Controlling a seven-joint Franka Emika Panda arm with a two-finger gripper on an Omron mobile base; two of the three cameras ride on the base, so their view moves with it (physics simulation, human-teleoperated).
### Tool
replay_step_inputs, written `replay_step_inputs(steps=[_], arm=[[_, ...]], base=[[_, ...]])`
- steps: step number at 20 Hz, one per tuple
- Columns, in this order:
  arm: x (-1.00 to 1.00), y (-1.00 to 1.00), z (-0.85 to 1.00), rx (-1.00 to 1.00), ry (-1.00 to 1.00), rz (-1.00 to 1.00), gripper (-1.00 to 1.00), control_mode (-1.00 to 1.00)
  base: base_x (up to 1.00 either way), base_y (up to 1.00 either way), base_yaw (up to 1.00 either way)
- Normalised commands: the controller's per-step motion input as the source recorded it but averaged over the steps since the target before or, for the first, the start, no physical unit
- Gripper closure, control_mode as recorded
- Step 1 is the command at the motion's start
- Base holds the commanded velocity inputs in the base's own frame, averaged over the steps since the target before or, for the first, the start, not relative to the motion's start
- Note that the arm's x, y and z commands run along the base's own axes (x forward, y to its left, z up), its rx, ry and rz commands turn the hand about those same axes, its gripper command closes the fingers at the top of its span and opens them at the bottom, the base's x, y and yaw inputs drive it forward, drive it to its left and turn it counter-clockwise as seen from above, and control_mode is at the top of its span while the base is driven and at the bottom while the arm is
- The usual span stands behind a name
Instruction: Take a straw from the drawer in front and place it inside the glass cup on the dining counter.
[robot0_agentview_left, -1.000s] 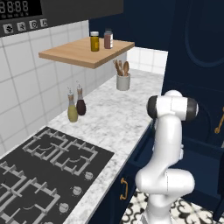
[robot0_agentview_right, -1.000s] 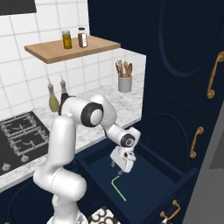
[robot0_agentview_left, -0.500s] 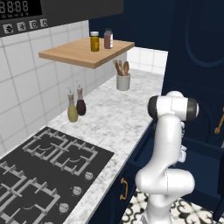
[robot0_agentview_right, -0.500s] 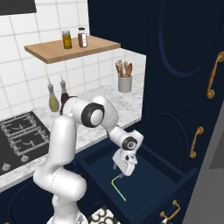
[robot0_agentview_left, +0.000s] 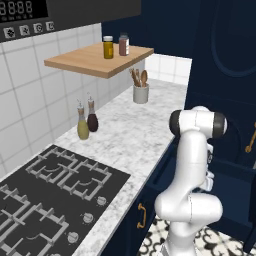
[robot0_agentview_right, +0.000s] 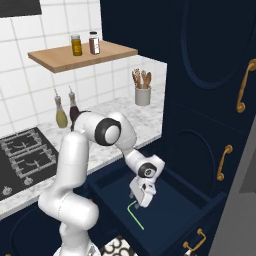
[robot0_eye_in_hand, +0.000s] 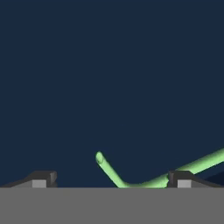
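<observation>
Big blue drawer (robot0_agentview_right: 200, 197) pulled out wide, low down at about 5 o'clock in the right base view. Dark blue inside, plain walls all round.

White robot arm bent down into that drawer, reaching toward 5 o'clock from its shoulder.

Marbled counter (robot0_agentview_left: 135, 135) beside the arm, with a black stove (robot0_agentview_left: 45, 195) at 7 o'clock in the left base view. Wooden shelf (robot0_agentview_left: 97, 60) up at 11 o'clock, two small jars (robot0_agentview_left: 115, 46) on top. Two bottles (robot0_agentview_left: 86, 122) standing on the counter near the tiles, and a pot of wooden spoons (robot0_agentview_left: 140, 90) further back at 12 o'clock.

Gripper (robot0_agentview_right: 141, 201) hanging low in the drawer, just above the floor — jaws spread wide apart, nothing between them being squeezed.

Thin green straw (robot0_agentview_right: 135, 215) lying flat on the drawer floor, right below the gripper. In the hand view, straw (robot0_eye_in_hand: 144, 175) down at 6 o'clock, bent end poking toward 11 o'clock, long part running off to 3 o'clock — passing behind the right fingertip (robot0_eye_in_hand: 181, 178). Cannot tell whether the finger touches it.
</observation>
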Motion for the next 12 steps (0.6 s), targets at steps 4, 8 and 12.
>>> replay_step_inputs(steps=[4,8,12], arm=[[0.00,0.00,-0.19,-0.06,0.00,-0.03,-1.00,-1.00],[0.00,0.00,-0.16,-0.07,0.00,0.00,-1.00,-1.00],[0.00,0.00,-0.15,-0.06,0.00,0.00,-1.00,-1.00]], base=[[0.00,0.00,0.00],[0.00,0.00,0.00],[0.00,0.00,0.00]])
